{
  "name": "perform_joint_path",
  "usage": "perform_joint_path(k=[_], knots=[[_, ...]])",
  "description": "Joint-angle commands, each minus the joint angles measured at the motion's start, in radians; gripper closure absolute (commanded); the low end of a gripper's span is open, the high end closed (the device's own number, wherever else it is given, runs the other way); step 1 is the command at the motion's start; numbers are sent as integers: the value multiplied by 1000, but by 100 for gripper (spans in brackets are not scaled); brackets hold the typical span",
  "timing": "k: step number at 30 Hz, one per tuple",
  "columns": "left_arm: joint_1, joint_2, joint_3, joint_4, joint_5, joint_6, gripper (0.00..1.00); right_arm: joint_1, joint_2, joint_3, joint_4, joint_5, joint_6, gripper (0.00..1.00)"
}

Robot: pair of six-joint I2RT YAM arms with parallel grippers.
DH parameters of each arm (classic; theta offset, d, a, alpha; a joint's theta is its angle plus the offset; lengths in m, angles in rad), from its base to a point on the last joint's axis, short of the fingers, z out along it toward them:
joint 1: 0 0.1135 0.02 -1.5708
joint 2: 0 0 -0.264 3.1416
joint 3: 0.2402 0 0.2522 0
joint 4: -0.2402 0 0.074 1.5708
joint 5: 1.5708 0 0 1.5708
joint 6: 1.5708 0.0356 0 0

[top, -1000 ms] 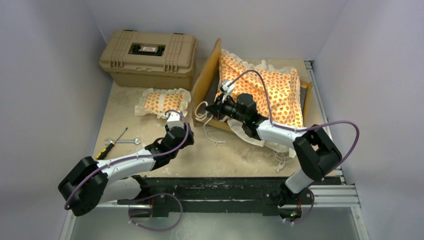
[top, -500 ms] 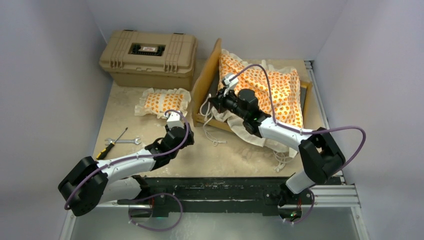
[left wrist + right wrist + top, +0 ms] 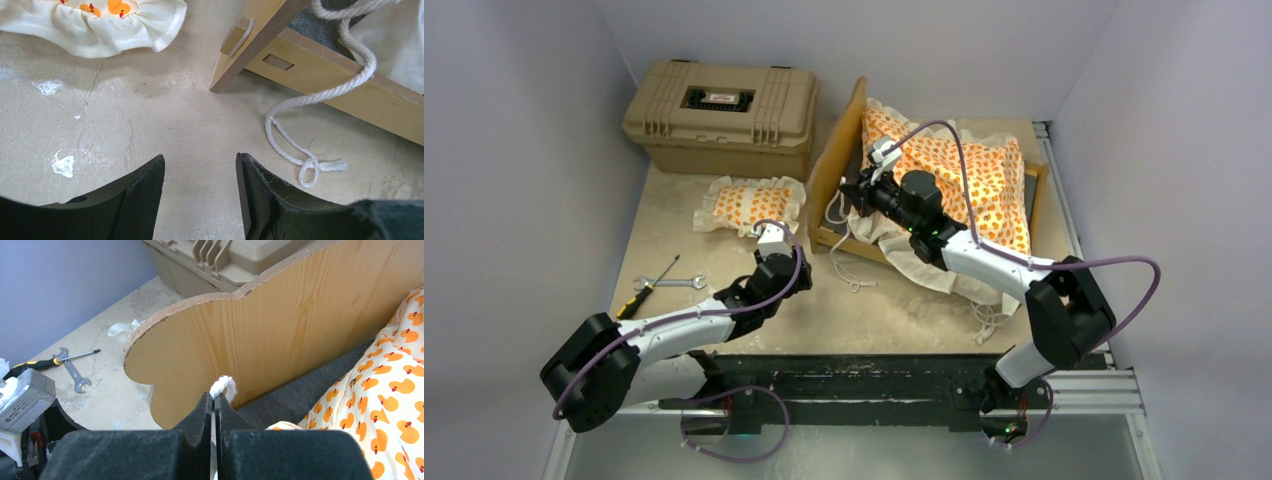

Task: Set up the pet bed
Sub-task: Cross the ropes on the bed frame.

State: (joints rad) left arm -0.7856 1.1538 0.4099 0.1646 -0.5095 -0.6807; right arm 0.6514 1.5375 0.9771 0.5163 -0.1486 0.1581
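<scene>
The left gripper hangs with jaws apart over the table; pillow upper left, bed frame upper right, white rope trailing from it

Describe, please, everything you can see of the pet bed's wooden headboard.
The headboard is a light, pine-looking board with a scalloped top edge, chipped dark along it. It stands upright, joined at its foot to the side rail, with the grey base against it. The right gripper, shut on white cord, hangs just before it.
</scene>
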Motion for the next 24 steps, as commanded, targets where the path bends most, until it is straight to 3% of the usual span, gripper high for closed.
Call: perform_joint_path(k=[1,6,24], knots=[[6,-14,-13,34,-5,-14,46,-3,-42,-4,8,-12,-12,100],[6,-7,-13,42,-2,-14,46,-3,-91,-14,2,-45,12,100],[6,-4,-16,43,1,-16,46,-3,-23,-58,28,-127,65,100]])
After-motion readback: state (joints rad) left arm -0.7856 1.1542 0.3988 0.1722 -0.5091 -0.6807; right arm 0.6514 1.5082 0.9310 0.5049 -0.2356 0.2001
